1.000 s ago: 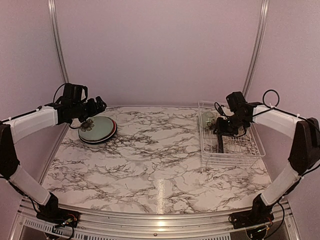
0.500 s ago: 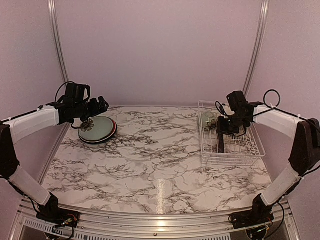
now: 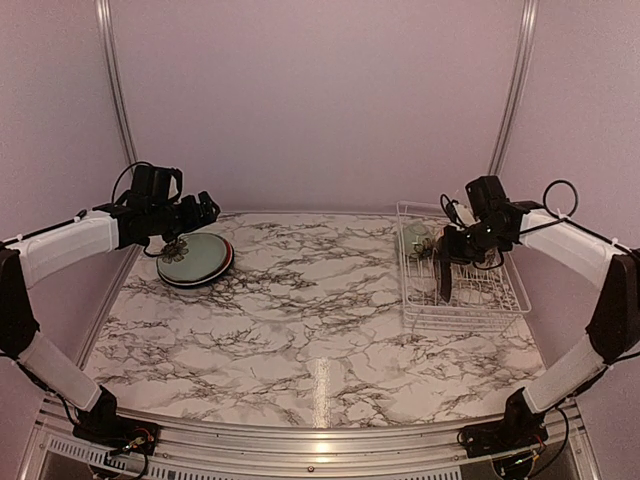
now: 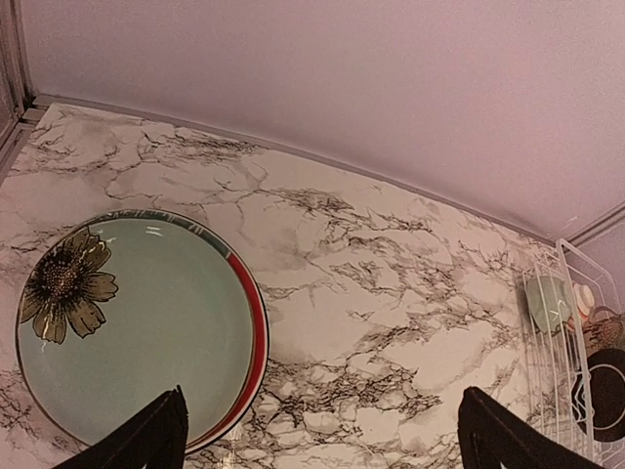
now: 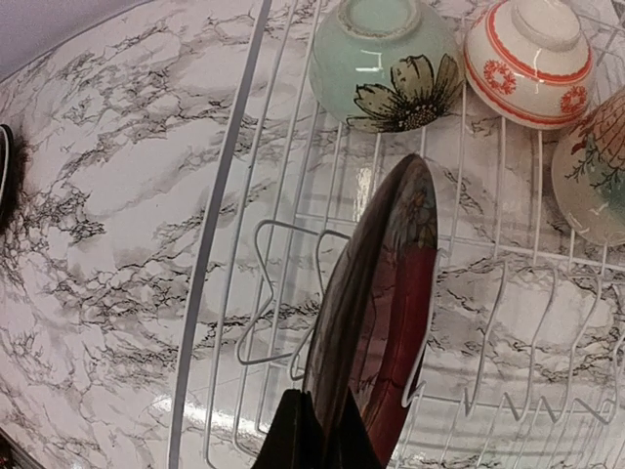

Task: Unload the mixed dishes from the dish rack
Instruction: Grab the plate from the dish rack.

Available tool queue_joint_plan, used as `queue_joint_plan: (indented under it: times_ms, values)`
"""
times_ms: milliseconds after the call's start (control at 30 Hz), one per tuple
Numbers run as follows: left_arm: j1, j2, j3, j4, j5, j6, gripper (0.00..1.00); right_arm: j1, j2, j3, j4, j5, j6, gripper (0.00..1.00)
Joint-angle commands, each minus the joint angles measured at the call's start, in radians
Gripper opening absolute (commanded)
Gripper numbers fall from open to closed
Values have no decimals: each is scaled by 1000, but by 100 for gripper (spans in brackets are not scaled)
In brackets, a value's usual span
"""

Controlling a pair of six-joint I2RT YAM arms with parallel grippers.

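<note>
The white wire dish rack (image 3: 464,319) stands at the right. My right gripper (image 3: 445,258) is shut on the rim of a dark red patterned plate (image 3: 443,286) that stands on edge between the rack's dividers. In the right wrist view my right gripper (image 5: 327,420) pinches the plate (image 5: 386,293) inside the rack (image 5: 219,244). A pale green flowered bowl (image 5: 386,61), an orange-red-and-white bowl (image 5: 528,59) and a patterned cup (image 5: 598,168) lie at the rack's far end. My left gripper (image 3: 205,208) is open and empty over a pale green flowered plate (image 3: 193,257).
The pale green plate (image 4: 127,327) lies on top of a red-rimmed plate (image 4: 252,322) at the far left of the marble table. In the left wrist view my left gripper (image 4: 322,442) hangs above the plates' right edge. The walls stand close behind both arms.
My right wrist has shifted a little to the right and up, now holding the dark red plate in the rack. My left gripper has barely moved.
</note>
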State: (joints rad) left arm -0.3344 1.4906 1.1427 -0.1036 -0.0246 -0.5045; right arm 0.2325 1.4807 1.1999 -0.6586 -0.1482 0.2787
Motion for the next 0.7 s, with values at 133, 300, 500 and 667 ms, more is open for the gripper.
queue_joint_plan:
  times_ms: [133, 300, 500, 667]
  values:
    - [-10, 10, 29, -25, 34, 1, 99, -6, -118, 92, -16, -58, -88, 0]
    - [-10, 36, 52, -28, 119, -11, 99, 7, -190, 99, 0, 6, -204, 0]
    - [-11, 83, 108, -61, 283, -27, 98, 179, -259, 115, 29, 135, -342, 0]
    - [-14, 128, 121, -13, 471, -76, 95, 343, -268, 104, 71, 278, -439, 0]
